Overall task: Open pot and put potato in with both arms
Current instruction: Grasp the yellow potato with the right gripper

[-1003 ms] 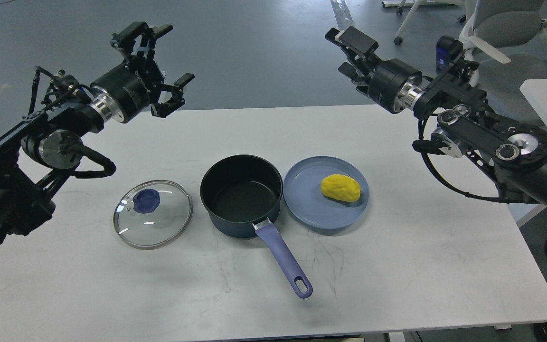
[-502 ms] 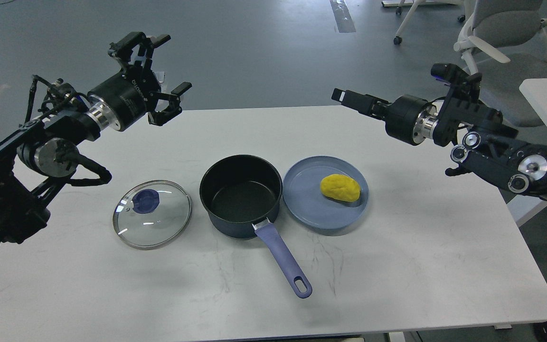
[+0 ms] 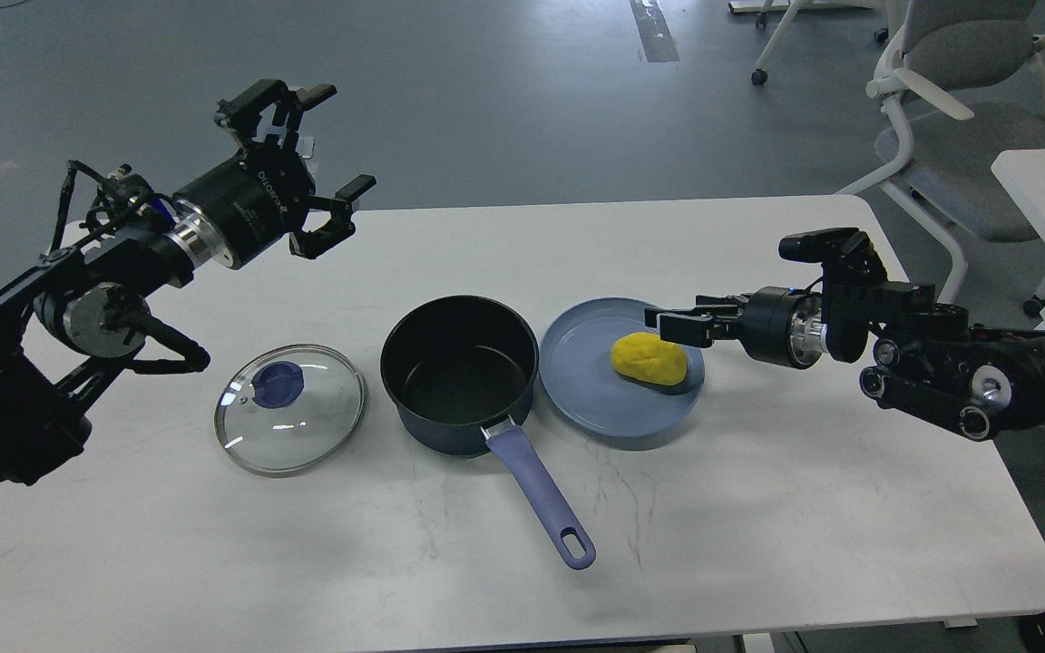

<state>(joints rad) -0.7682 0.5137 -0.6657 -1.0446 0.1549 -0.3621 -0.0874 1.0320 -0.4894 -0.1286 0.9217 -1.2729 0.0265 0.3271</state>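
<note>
Potato lies on plate, long axis left-right, just left of your right pincer, empty, opening unclear end-on; left pincer open, empty, well apart.

Open dark pot, purple handle toward the viewer, stands between its glass lid and the plated yellow potato.

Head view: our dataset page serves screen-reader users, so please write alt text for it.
A robot's right gripper reaches low toward a yellow potato on a blue plate, beside an open pot. The glass lid lies left on the white table; the left gripper hovers open, empty.
</note>
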